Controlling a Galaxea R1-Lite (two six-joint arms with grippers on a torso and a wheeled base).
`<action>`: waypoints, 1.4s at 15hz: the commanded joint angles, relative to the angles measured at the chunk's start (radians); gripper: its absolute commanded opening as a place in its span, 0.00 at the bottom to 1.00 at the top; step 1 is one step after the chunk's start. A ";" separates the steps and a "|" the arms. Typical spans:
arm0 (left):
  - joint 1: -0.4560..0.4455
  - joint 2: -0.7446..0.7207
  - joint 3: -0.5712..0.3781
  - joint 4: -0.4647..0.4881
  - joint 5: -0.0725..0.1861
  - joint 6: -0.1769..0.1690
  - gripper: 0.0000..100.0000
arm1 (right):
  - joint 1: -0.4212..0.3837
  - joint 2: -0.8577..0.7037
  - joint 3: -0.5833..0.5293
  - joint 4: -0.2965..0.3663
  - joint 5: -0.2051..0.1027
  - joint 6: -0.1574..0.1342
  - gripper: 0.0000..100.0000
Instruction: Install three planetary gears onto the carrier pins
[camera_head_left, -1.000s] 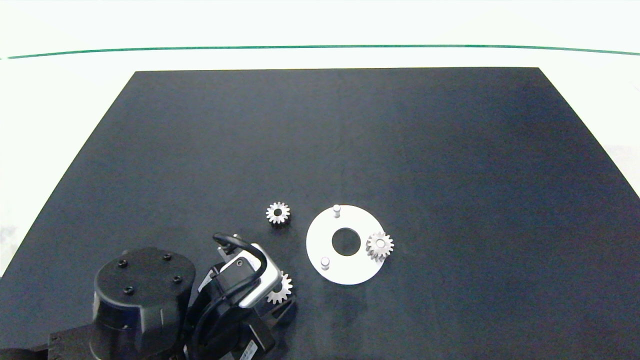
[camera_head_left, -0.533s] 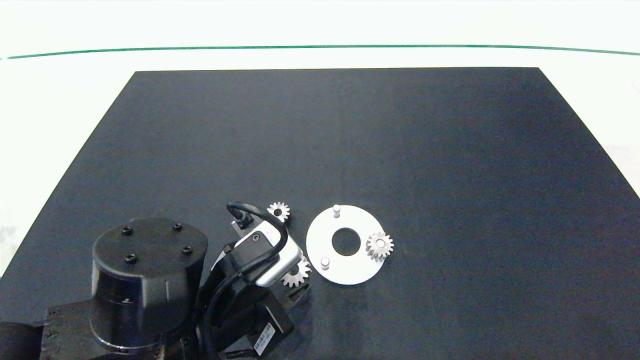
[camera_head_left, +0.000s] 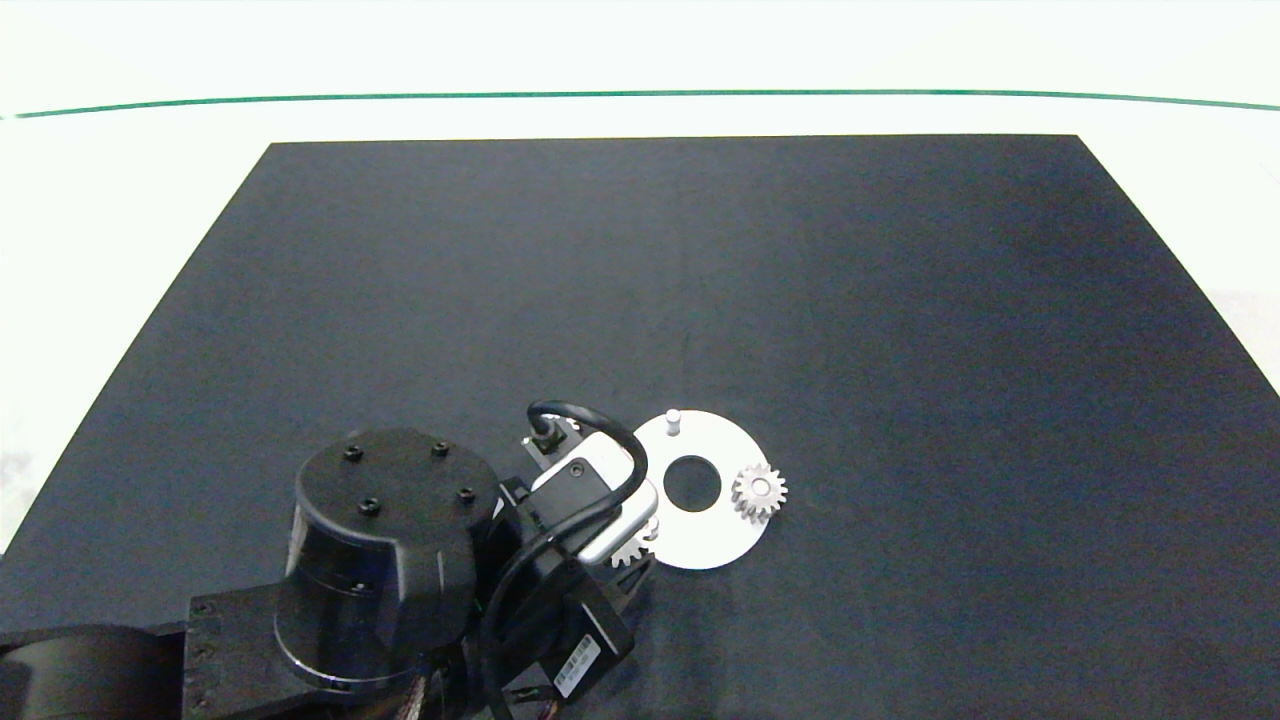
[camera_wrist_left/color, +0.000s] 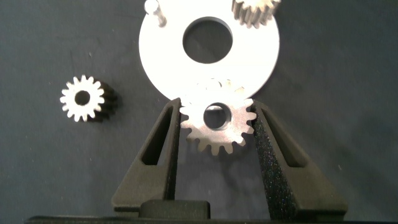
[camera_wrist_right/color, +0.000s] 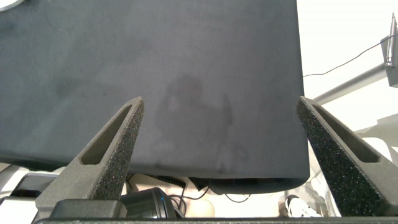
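My left gripper (camera_wrist_left/color: 216, 106) is shut on a silvery planetary gear (camera_wrist_left/color: 216, 121), held flat over the near-left edge of the white carrier disc (camera_wrist_left/color: 261, 50). In the head view the gripper (camera_head_left: 628, 565) and its wrist hide the carrier pin there. Only the held gear's teeth (camera_head_left: 630, 550) show. Another gear (camera_head_left: 759, 490) sits on the disc's right pin. The far pin (camera_head_left: 673, 420) stands bare. A third gear (camera_wrist_left/color: 83, 98) lies loose on the mat left of the disc. My right gripper (camera_wrist_right/color: 221, 106) is open over the mat's edge, outside the head view.
A black mat (camera_head_left: 700, 270) covers the table, with a white surround and a green line (camera_head_left: 640, 95) at the far side. The left arm's bulky joint (camera_head_left: 385, 540) fills the near-left corner. Cables lie below the mat's edge (camera_wrist_right/color: 186, 180) in the right wrist view.
My left arm has carried the gear rightward from the mat to the disc's near-left edge. It now covers the near-left pin and most of the loose gear in the head view.
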 joint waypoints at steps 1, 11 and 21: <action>-0.005 0.044 -0.025 -0.009 0.005 0.003 0.10 | 0.002 0.001 -0.003 0.005 -0.002 -0.001 1.00; -0.001 0.104 -0.048 -0.057 0.006 0.003 0.10 | 0.001 0.001 -0.013 0.019 -0.002 -0.001 1.00; 0.006 0.132 -0.057 -0.060 0.006 0.010 0.10 | 0.001 0.001 -0.029 0.036 -0.002 -0.001 1.00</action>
